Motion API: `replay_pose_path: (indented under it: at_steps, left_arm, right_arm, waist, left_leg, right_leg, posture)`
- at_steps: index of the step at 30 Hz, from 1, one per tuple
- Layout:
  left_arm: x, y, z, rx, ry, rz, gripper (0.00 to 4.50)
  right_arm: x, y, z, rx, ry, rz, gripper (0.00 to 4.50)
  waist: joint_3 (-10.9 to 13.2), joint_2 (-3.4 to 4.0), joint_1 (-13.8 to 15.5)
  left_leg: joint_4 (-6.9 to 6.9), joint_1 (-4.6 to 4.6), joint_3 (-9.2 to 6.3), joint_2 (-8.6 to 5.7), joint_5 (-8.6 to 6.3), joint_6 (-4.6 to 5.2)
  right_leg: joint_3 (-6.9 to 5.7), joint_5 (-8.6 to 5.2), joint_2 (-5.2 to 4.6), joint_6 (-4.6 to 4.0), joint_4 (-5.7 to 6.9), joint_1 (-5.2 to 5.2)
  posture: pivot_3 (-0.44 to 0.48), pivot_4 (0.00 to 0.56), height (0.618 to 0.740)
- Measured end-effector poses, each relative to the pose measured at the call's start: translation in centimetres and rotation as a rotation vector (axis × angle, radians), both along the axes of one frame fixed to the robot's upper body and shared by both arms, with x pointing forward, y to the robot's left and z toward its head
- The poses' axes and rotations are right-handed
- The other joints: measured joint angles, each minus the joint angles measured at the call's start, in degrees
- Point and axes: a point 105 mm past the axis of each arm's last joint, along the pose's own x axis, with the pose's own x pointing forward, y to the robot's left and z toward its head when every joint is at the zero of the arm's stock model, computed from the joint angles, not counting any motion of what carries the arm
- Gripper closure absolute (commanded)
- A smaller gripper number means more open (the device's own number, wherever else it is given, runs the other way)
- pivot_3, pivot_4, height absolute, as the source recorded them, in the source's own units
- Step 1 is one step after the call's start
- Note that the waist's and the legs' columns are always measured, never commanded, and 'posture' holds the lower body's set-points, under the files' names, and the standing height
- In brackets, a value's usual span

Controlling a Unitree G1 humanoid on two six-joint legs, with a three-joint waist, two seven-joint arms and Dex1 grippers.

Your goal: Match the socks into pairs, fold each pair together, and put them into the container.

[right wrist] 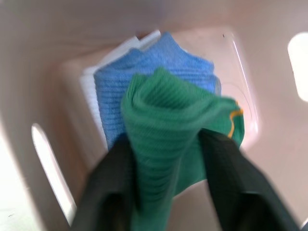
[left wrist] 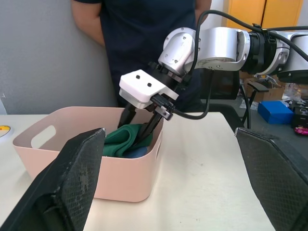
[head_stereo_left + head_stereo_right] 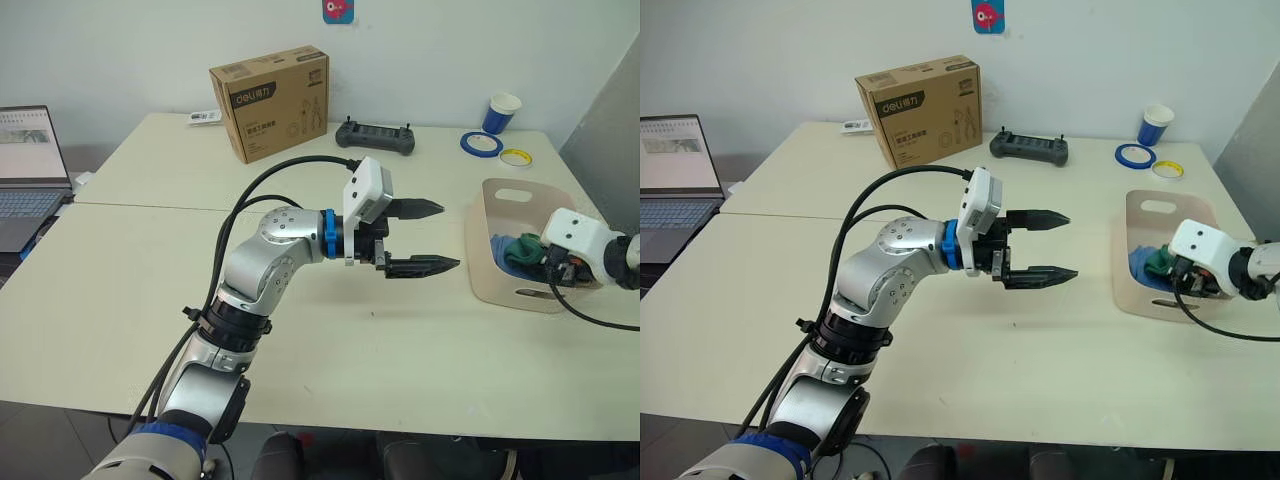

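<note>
The pale pink container [image 3: 497, 270] stands at the table's right side. My right gripper [image 1: 166, 139] reaches down into it, opening around a folded pair of dark green socks [image 1: 168, 110]. Under them lie light blue socks [image 1: 159, 67] and a white sock [image 1: 91, 91] on the container's floor. From the left wrist view, the right gripper's fingers [image 2: 142, 127] dip inside the container [image 2: 125, 178] around the green socks [image 2: 122, 139]. My left gripper [image 3: 428, 237] hovers open and empty over mid-table, left of the container, pointing at it.
A brown cardboard box [image 3: 270, 100], a black controller [image 3: 375, 137], a blue paper cup [image 3: 501, 112] and two tape rolls [image 3: 481, 143] sit along the far edge. A laptop [image 3: 30, 170] is at far left. A person [image 2: 144, 48] stands beyond the container.
</note>
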Motion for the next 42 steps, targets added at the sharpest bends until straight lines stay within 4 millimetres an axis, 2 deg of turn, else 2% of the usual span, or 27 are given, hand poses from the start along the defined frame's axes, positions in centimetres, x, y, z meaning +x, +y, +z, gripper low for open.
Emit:
replay_pose_path:
  at_steps: [2, 6, 9, 11, 13, 15, 18, 23, 24, 28, 31, 39, 42]
  left_arm:
    - [0.2, 0.0, -0.1, 0.000, -0.004, 0.010, 0.00]
    - [1.0, 0.1, -0.6, 0.006, 0.000, 0.032, 0.00]
    - [1.1, 0.1, -0.8, 0.008, 0.006, 0.035, 0.00]
    - [1.1, 0.1, -0.8, 0.009, 0.005, 0.036, 0.00]
    - [1.2, 0.2, -0.8, 0.011, 0.005, 0.039, 0.00]
    - [0.9, 0.2, -1.0, 0.005, 0.008, 0.034, 0.00]
    - [0.5, -0.1, -1.0, -0.006, 0.008, 0.019, 0.00]
    - [-0.1, -0.4, -0.6, -0.016, 0.004, -0.006, 0.00]
    - [-0.1, -0.4, -0.6, -0.013, 0.004, -0.004, 0.00]
    - [-0.1, -0.4, -0.6, -0.009, 0.002, -0.004, 0.00]
    - [-0.1, -0.4, -0.6, -0.006, -0.002, -0.005, 0.00]
    - [0.0, -0.5, -0.5, 0.003, -0.012, -0.004, 0.00]
    - [0.1, -0.3, -0.6, 0.012, -0.010, 0.000, 0.00]
  right_arm:
    - [-0.1, 0.1, 1.2, 0.015, 0.020, 0.002, 0.46]
    - [-0.5, 1.0, 3.2, 0.110, 0.065, 0.012, 0.46]
    - [0.0, 1.6, 6.9, 0.172, -0.017, 0.013, 0.46]
    - [0.1, 0.7, 8.5, 0.167, -0.075, -0.017, 0.46]
    - [0.3, -1.2, 8.8, 0.108, -0.116, -0.072, 0.84]
    - [0.3, -2.9, 7.2, 0.064, -0.104, -0.122, 1.37]
    - [0.2, -3.5, 3.9, 0.057, -0.025, -0.132, 2.40]
    - [0.3, -3.5, 2.9, 0.038, -0.019, -0.120, 4.24]
    - [0.3, -3.3, 2.5, 0.047, -0.012, -0.115, 4.49]
    - [1.0, -1.9, -0.1, 0.126, 0.037, -0.087, 4.49]
    - [1.4, -1.7, -1.7, 0.160, 0.069, -0.098, 4.49]
    - [2.1, -1.9, -2.8, 0.176, 0.079, -0.118, 4.49]
    - [2.2, -1.9, -2.5, 0.170, 0.069, -0.110, 4.49]
  waist:
    - [0.00, 0.02, 0.00]
    - [0.05, 0.11, -0.12]
    - [0.07, 0.24, -0.14]
    - [0.07, 0.24, -0.04]
    - [0.07, 0.24, 0.46]
    - [0.07, 0.24, 0.84]
    - [0.05, 0.34, 0.94]
    - [0.01, 0.55, 0.79]
    - [0.01, 0.55, 0.70]
    - [0.01, 0.55, 0.47]
    - [0.01, 0.55, 0.59]
    - [0.01, 0.56, 0.70]
    - [0.00, 0.57, 0.65]
  left_leg:
    - [0.03, 0.00, 0.00, 0.00, 0.00, 0.00]
    - [0.14, 0.00, 0.00, 0.00, -0.01, 0.01]
    - [0.21, -0.03, -0.01, 0.00, -0.01, 0.01]
    - [0.23, -0.04, -0.02, 0.00, -0.01, 0.01]
    - [0.28, -0.08, -0.01, 0.00, -0.01, 0.01]
    - [0.36, -0.11, 0.04, 0.00, -0.01, 0.01]
    - [0.47, -0.23, 0.07, -0.02, -0.01, 0.01]
    - [0.48, -0.19, 0.00, -0.01, -0.01, 0.01]
    - [0.49, -0.17, -0.02, 0.00, -0.01, 0.01]
    - [0.52, -0.16, 0.00, -0.03, 0.00, 0.01]
    - [0.56, -0.17, 0.02, -0.04, 0.00, 0.01]
    - [0.54, -0.17, 0.01, -0.04, 0.00, 0.01]
    - [0.55, -0.17, 0.02, -0.04, 0.00, 0.01]
  right_leg:
    - [-0.01, 0.01, 0.00, 0.00, 0.00, 0.01]
    - [0.02, 0.05, 0.00, 0.02, 0.01, 0.02]
    - [0.00, 0.07, 0.00, 0.06, 0.01, 0.02]
    - [-0.01, 0.06, 0.00, 0.07, 0.01, 0.03]
    - [-0.03, 0.06, -0.01, 0.07, -0.01, 0.04]
    - [0.00, 0.07, -0.04, 0.06, -0.02, 0.04]
    - [0.04, 0.18, -0.05, -0.03, 0.02, -0.04]
    - [0.02, 0.21, 0.00, -0.01, 0.09, -0.03]
    - [0.02, 0.22, 0.02, -0.02, 0.10, -0.01]
    - [0.04, 0.31, 0.00, 0.07, 0.14, 0.00]
    - [0.05, 0.34, -0.01, 0.10, 0.13, 0.01]
    - [0.05, 0.35, -0.01, 0.10, 0.12, 0.01]
    - [0.06, 0.35, -0.01, 0.10, 0.12, 0.01]
  posture:
    - [0.000, 0.150, 0.740]
    - [0.000, 0.150, 0.740]
    - [0.000, 0.150, 0.740]
    - [0.000, 0.150, 0.740]
    - [0.000, 0.150, 0.740]
    - [0.000, 0.150, 0.740]
    - [0.000, 0.150, 0.740]
    - [0.000, 0.150, 0.740]
    - [0.000, 0.150, 0.740]
    - [0.000, 0.150, 0.740]
    - [0.000, 0.150, 0.740]
    - [0.000, 0.150, 0.740]
    - [0.000, 0.150, 0.740]
